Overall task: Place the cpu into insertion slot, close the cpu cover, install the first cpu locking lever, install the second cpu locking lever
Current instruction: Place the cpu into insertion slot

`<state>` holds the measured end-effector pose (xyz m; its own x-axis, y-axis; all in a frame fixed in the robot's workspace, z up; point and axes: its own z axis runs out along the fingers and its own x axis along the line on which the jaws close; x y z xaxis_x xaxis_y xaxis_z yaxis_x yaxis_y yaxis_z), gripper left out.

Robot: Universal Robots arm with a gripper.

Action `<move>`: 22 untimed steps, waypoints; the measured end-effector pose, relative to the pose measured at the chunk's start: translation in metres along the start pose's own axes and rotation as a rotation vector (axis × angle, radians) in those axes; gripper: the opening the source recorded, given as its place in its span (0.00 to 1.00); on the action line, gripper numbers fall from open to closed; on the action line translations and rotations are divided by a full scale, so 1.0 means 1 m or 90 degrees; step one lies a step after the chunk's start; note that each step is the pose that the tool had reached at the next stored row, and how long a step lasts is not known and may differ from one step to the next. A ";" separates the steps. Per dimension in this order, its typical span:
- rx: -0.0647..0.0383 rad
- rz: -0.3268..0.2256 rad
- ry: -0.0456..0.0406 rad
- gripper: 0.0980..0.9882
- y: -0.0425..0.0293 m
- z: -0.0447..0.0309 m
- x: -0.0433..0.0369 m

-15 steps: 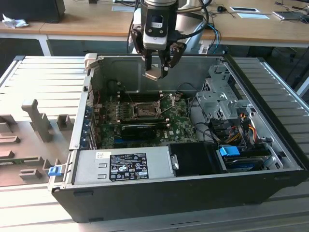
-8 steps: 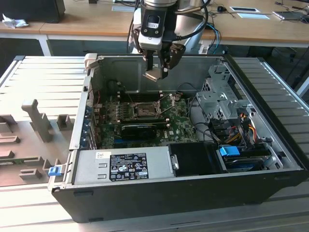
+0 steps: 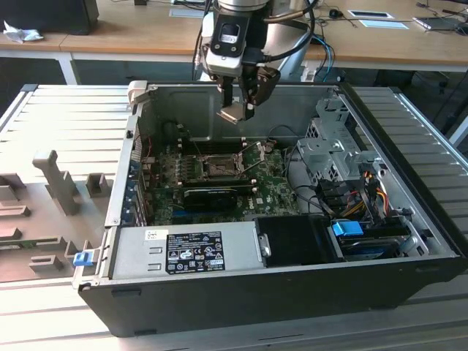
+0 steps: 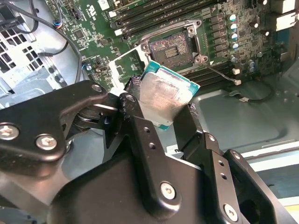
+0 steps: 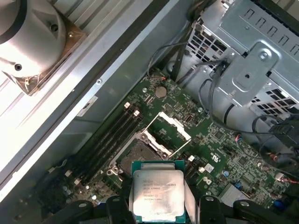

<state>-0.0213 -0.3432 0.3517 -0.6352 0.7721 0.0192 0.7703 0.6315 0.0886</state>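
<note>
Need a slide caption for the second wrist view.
Gripper holds the cpu clear of the empty insertion slot, cpu cover open.

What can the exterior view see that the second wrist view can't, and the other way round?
Extra in the exterior view: the whole black computer case, the labelled power supply box, the metal drive cage and a wooden desk behind.
Extra in the second wrist view: close up, the gripper fingers pinching the cpu by two edges, and the chip's teal rim.
Both share: the gripper holding the cpu in the air above the green board, and the insertion slot with no chip in it.
</note>
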 end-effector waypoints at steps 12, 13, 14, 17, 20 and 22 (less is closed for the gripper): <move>-0.001 0.065 -0.0057 0.48 -0.0001 0.0015 0.0000; -0.001 0.074 -0.0066 0.48 -0.0001 0.0016 0.0000; -0.001 0.079 -0.0070 0.48 -0.0002 0.0017 0.0000; -0.002 0.095 -0.0085 0.48 -0.0002 0.0019 0.0000; -0.002 0.125 -0.0111 0.48 -0.0002 0.0023 0.0000; -0.003 0.159 -0.0141 0.48 -0.0003 0.0029 -0.0001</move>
<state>-0.0213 -0.3432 0.3487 -0.4237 0.9056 0.0192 0.9029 0.4206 0.0886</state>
